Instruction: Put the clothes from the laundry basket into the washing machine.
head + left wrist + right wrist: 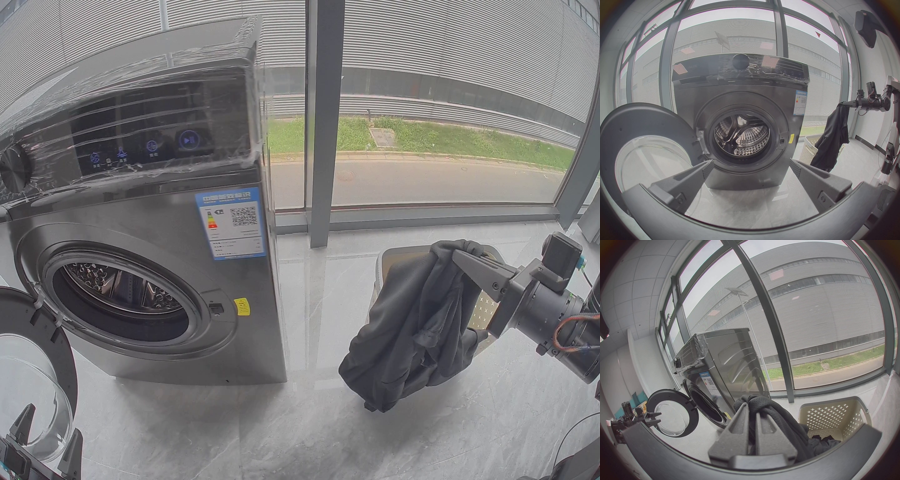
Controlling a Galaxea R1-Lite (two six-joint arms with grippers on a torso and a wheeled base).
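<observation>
— left tool [52, 422] sits low by the open door [25, 325], fingers spread, nothing in it.
— and the other one?
— right tool [752, 411] is clamped on a dark garment [412, 325], pinched near its top. the rest hangs in loose folds over the laundry basket [832, 419]. i cannot tell whether the hem is clear of the basket rim.
— anything in the machine?
— washing machine [156, 219] stands with its door swung wide to my left. the drum [742, 137] shows bare metal in the left wrist view, no cloth that i can see. i log nothing loaded.
— basket state?
— more dark cloth [823, 438] lies in the bottom of it, just under the hanging piece. how many items, i cannot say.
— progress, then?
— my reading: early. the door is open and one piece is grasped and raised, but the transfer is not yet made. garment and drum are well apart, with bare floor [325, 300] between them. left to do: carry this piece across, push it into the drum, let go, then go for what lies in the basket.
— risk?
— the long drape may trail out of the drum. i would feed it in deep before releasing.
</observation>
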